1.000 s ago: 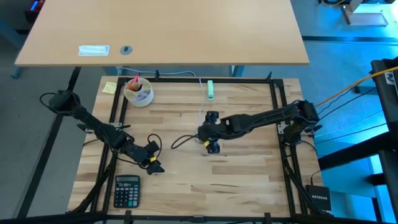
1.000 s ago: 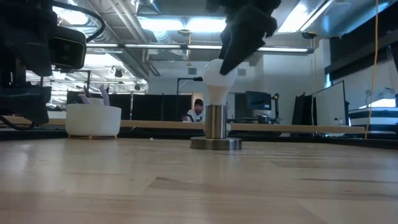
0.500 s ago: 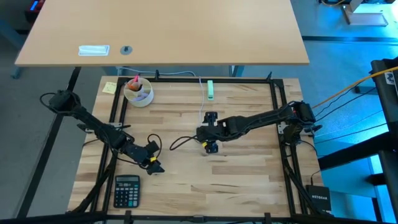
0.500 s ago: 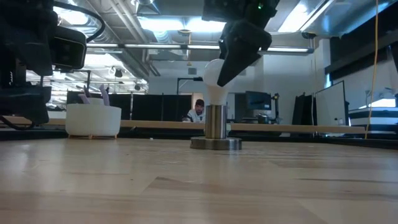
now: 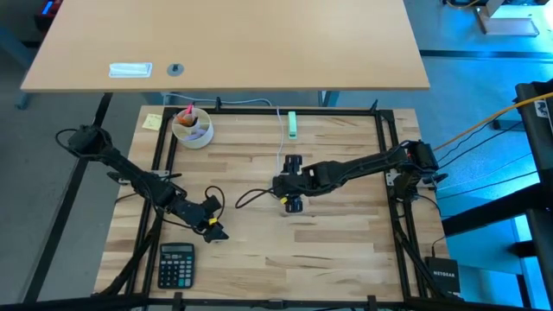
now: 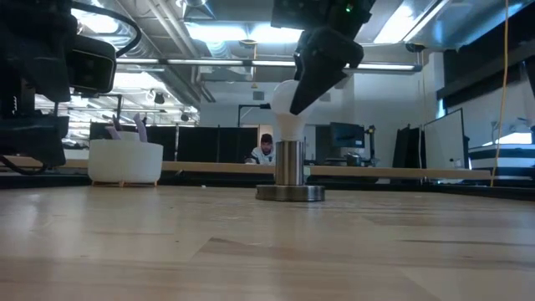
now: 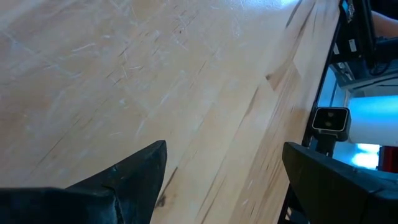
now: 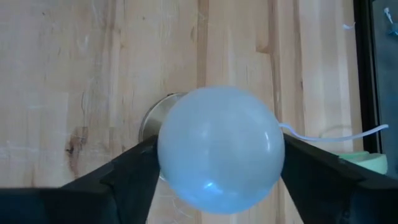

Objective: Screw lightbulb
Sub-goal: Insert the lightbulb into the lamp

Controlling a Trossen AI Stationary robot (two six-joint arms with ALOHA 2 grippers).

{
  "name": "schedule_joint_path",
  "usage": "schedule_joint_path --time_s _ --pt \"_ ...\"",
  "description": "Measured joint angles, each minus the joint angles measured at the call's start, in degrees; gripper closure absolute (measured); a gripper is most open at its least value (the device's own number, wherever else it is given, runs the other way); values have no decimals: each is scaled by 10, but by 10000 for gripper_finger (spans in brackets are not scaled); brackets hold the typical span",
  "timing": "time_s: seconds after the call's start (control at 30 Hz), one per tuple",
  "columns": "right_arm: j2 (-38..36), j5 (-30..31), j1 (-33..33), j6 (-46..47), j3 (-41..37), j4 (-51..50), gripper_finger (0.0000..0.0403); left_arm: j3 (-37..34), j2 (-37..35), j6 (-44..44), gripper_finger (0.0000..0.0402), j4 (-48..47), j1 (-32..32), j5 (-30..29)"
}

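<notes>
The white lightbulb (image 6: 287, 102) stands upright with its screw base in the grey metal socket (image 6: 289, 172), near the middle of the table. My right gripper (image 5: 293, 195) is above it, shut on the bulb (image 8: 221, 149); in the high view it hides the bulb. The socket's rim (image 8: 151, 119) shows beneath the bulb in the right wrist view. The socket's thin cord (image 5: 256, 193) lies on the table behind it. My left gripper (image 5: 212, 227) is open and empty low over the table's near left part, its fingers apart over bare wood (image 7: 224, 177). My right gripper pinches the bulb's round glass head between its two fingers, one finger (image 8: 134, 171) on each side of the widest part (image 8: 169, 163). The fingers come from above, slanting down (image 6: 311, 79). The bulb stands upright, its lower end in the socket.
A white cup with pens (image 5: 192, 128) stands at the far left, a pale green plug block (image 5: 292, 123) at the far middle, a calculator (image 5: 176, 263) at the near left. A black frame (image 5: 387, 155) borders the table. A person (image 6: 266, 146) sits far behind.
My right gripper has closed on the bulb, then kept still. The bulb stays upright in the socket.
</notes>
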Motion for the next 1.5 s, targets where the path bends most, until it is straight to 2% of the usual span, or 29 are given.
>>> schedule_joint_path --time_s 0.2,0.37,0.63,0.87,1.23,1.5 --pt "0 -5 0 36 0 0 115 0 0 0 92 0 0 0" --pt "0 -45 -4 79 22 -15 100 0 0 0 92 0 0 0" --pt "0 -111 -45 165 73 -60 111 0 0 2 92 0 0 0" --pt "0 -134 -62 192 85 -61 106 0 0 5 92 0 0 0" --pt "0 -135 -62 189 73 -74 105 0 0 15 92 -2 0 0" --pt "0 -116 -64 190 40 -41 105 0 0 8 92 -13 0 0"
